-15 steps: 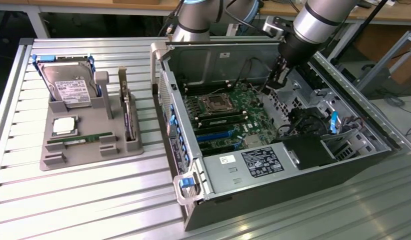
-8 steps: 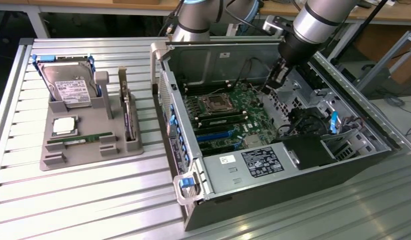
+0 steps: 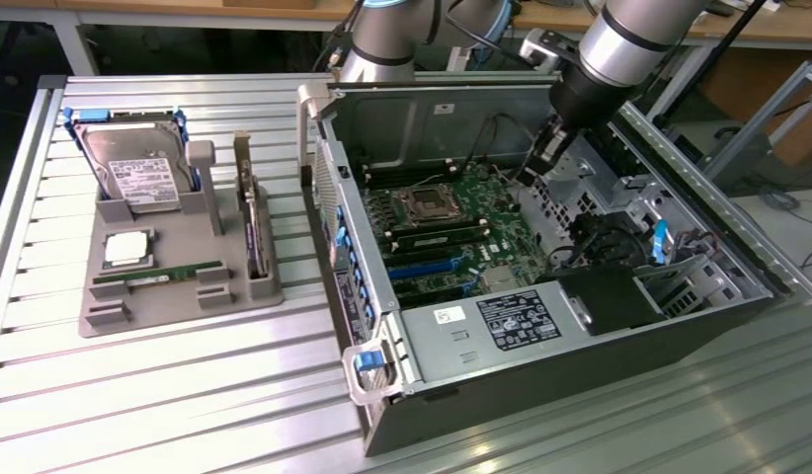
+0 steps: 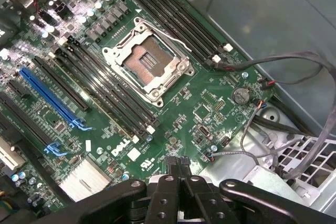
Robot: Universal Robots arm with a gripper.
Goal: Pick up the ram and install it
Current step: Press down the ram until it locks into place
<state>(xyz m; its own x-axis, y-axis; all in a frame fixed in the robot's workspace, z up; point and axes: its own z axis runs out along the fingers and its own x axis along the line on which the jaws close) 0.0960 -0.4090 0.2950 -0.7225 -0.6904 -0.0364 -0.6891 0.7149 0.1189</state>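
Closest to my wrist camera sits my own gripper (image 4: 181,182), black fingers pressed together with nothing pinched between them, its body cut off by the picture's edge. Just beyond it lies a green motherboard (image 4: 184,98) with white "DELL" lettering. An open, empty silver processor socket (image 4: 149,59) sits at its middle, flanked by rows of black memory slots (image 4: 105,90), and blue-latched expansion slots (image 4: 50,98) lie further off. Grey cables (image 4: 294,61) loop across the case wall, some ends plugged into the board.

In the exterior view, my gripper (image 3: 544,163) hangs inside the open computer case (image 3: 538,326), over the far end of the board. A white label on the case's metal cover carries print too small to read.

The ram (image 3: 156,275) lies well apart from my hand, outside the case, flat in a grey holder tray (image 3: 182,306) towards the exterior view's left. A hard drive (image 3: 136,168) and a square processor chip (image 3: 126,247) sit in the same tray.
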